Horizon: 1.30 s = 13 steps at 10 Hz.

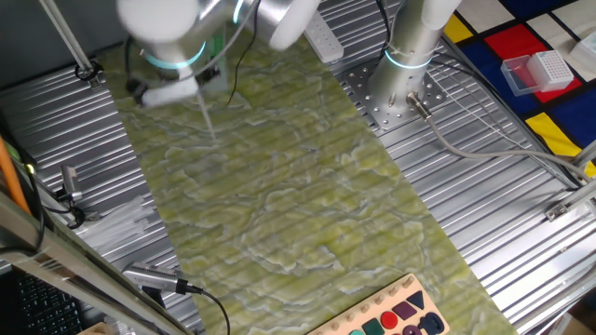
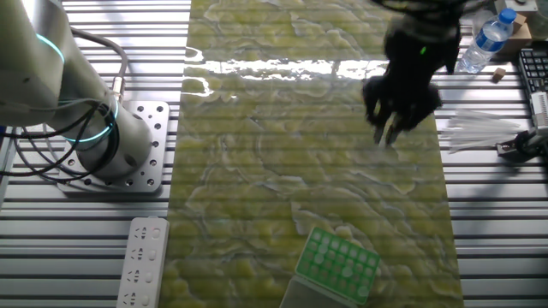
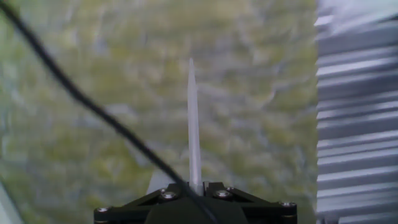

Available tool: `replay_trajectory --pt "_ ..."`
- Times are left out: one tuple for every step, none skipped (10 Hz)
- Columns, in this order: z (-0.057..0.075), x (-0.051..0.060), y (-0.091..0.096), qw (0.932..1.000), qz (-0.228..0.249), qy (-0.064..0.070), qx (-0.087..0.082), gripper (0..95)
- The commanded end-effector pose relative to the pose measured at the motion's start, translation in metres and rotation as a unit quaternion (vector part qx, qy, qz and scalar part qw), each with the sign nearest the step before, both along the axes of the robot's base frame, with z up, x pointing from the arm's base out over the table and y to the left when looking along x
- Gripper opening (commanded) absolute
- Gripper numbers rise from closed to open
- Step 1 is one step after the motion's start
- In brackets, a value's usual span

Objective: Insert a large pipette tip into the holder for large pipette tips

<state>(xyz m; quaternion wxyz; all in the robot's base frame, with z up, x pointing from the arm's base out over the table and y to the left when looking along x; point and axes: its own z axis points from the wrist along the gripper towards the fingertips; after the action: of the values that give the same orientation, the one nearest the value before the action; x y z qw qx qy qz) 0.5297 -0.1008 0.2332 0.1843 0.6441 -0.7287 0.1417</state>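
My gripper (image 3: 196,186) is shut on the wide end of the large pipette tip (image 3: 194,124), a thin whitish cone pointing straight out from the jaws over the green-yellow mat. In one fixed view the gripper (image 1: 191,88) hangs above the mat's far left part with the tip (image 1: 206,116) pointing down, clear of the surface. In the other fixed view the gripper (image 2: 390,128) is blurred over the mat's right side. The green-topped holder for large pipette tips (image 2: 336,263) stands at the mat's near edge, well apart from the gripper.
Several loose tips (image 2: 479,130) lie on the ribbed metal beside the mat. A water bottle (image 2: 488,38) stands behind them. A white-topped clear tip box (image 1: 538,72), a power strip (image 2: 141,261), a camera-like device with a black cable and a wooden shape board (image 1: 391,316) surround the mat.
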Motion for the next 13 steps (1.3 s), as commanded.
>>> replay_trajectory --pt "0.001 -0.0005 -0.0031 0.9999 -0.007 0.0 0.009 0.0" --pt "0.001 -0.0005 -0.0031 0.9997 -0.017 -0.001 0.017 0.0" --pt "0.001 -0.0005 -0.0031 0.9991 -0.03 0.0 0.031 0.0" --pt "0.001 -0.0005 -0.0031 0.9972 -0.061 -0.001 0.044 0.0" --pt "0.001 -0.0005 -0.0031 0.9957 -0.08 -0.005 0.047 0.0" --pt "0.001 -0.0005 -0.0031 0.9937 -0.102 -0.011 0.044 0.0" --pt "0.001 -0.0005 -0.0031 0.9929 -0.11 -0.014 0.043 0.0" --pt "0.001 -0.0005 -0.0031 0.991 -0.125 -0.021 0.041 0.0" --pt "0.001 -0.0005 -0.0031 0.989 -0.139 -0.028 0.042 0.0" --pt "0.001 -0.0005 -0.0031 0.9878 -0.146 -0.033 0.041 0.0" --pt "0.001 -0.0005 -0.0031 0.988 -0.144 -0.039 0.04 0.0" --pt "0.001 -0.0005 -0.0031 0.989 -0.135 -0.04 0.045 0.0" --pt "0.001 -0.0005 -0.0031 0.9915 -0.115 -0.044 0.044 0.0"
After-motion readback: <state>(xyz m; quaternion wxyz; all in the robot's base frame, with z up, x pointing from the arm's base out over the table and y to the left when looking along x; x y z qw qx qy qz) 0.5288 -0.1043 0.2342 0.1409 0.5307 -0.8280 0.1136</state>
